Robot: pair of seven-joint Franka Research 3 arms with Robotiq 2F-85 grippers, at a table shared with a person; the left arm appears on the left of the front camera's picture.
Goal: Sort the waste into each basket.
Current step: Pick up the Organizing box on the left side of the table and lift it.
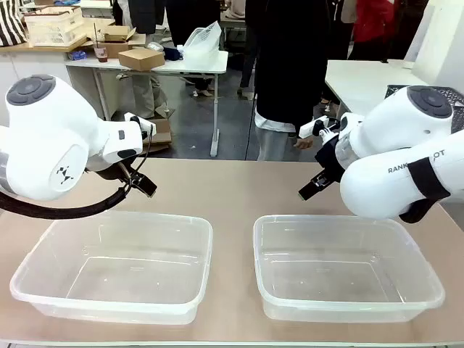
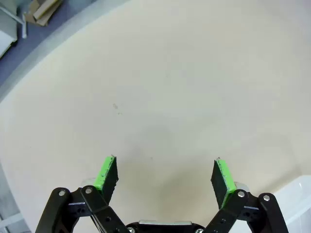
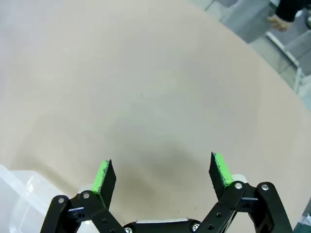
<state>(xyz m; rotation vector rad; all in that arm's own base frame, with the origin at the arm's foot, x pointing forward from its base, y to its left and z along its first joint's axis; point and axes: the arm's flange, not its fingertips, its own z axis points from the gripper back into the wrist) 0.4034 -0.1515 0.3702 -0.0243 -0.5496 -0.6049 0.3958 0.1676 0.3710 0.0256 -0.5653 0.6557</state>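
Note:
Two clear plastic baskets stand side by side near the table's front edge: the left basket (image 1: 112, 264) and the right basket (image 1: 344, 268), both with nothing in them. My left gripper (image 1: 143, 185) hovers just behind the left basket, open and holding nothing; its green pads (image 2: 106, 171) spread wide over bare tabletop. Behind the right basket my right gripper (image 1: 310, 190) hangs open too, its pads (image 3: 219, 169) apart over the bare table. A corner of a basket (image 2: 299, 199) shows in the left wrist view, and a basket corner (image 3: 14, 196) in the right wrist view. The waste is out of view.
A person in dark clothes (image 1: 290, 72) stands at the far edge of the beige table (image 1: 232, 185), one hand (image 1: 304, 143) near its rim. Behind are a white table with boxes (image 1: 141, 58) and another white table (image 1: 362, 80) at the right.

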